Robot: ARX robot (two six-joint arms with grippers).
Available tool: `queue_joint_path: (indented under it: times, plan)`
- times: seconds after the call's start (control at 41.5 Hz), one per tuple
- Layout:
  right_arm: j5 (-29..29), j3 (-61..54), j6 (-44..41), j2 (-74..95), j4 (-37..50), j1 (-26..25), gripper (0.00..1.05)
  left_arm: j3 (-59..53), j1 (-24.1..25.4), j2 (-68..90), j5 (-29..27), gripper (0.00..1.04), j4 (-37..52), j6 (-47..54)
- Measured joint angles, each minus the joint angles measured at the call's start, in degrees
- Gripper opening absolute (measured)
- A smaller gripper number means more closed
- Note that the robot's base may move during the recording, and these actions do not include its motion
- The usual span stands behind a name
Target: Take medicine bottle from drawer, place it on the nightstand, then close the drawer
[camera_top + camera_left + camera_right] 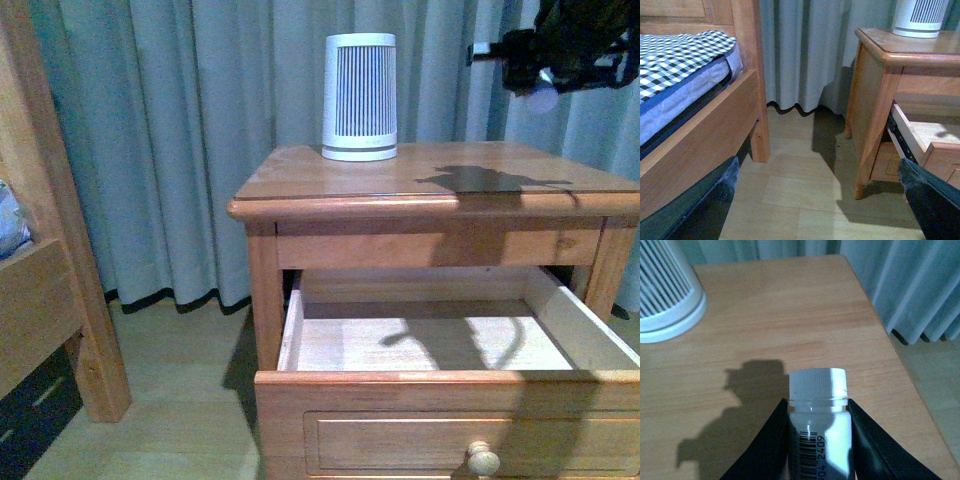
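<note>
The right pincer (545, 72) is closed on the little white bottle (818, 382). Its two black fingers (771, 440) press on the bottle's sides, just under the cap. The bottle is up in the air over the nightstand (300, 178), near the right edge of its top, and is not touching the wood. Its long way runs along the fingers, with the cap pointing away from the wrist. I cannot tell if it is straight up. I think the next job is to bring it down onto the bare wood below.

The label shows a bar code and the numbers 2409. No brand name shows.

A tall white striped thing (360, 97) stands at the back edge of the top. The drawer (400, 378) is pulled out and looks empty. The left pincer (817, 165) is wide open and holds nothing, back from the nightstand, facing the gap beside the bed.
</note>
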Motion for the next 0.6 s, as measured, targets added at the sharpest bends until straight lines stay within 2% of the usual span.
queue_joint_path:
  times: [0.096, 0.193, 0.386, 0.434, 0.603]
  plan:
    - [0.8, 12.1, -0.3, 9.4, -6.1, -0.1, 0.3, 0.0, 0.0, 0.0, 0.0, 0.98, 0.0, 0.0]
    - [2.1, 19.5, -0.3, 15.6, -9.7, -0.1, 0.3, 0.0, 0.0, 0.0, 0.0, 0.98, 0.0, 0.0]
    - [3.2, 22.1, -0.3, 19.4, -10.4, 0.1, 0.3, 0.0, 0.0, 0.0, 0.0, 0.98, 0.0, 0.0]
    - [3.1, 22.1, -0.5, 19.5, -10.4, 0.1, 0.35, 0.0, 0.0, 0.0, 0.0, 0.98, 0.0, 0.0]
    - [3.6, 20.0, -1.1, 19.3, -8.4, 0.5, 0.68, 0.0, 0.0, 0.0, 0.0, 0.98, 0.0, 0.0]
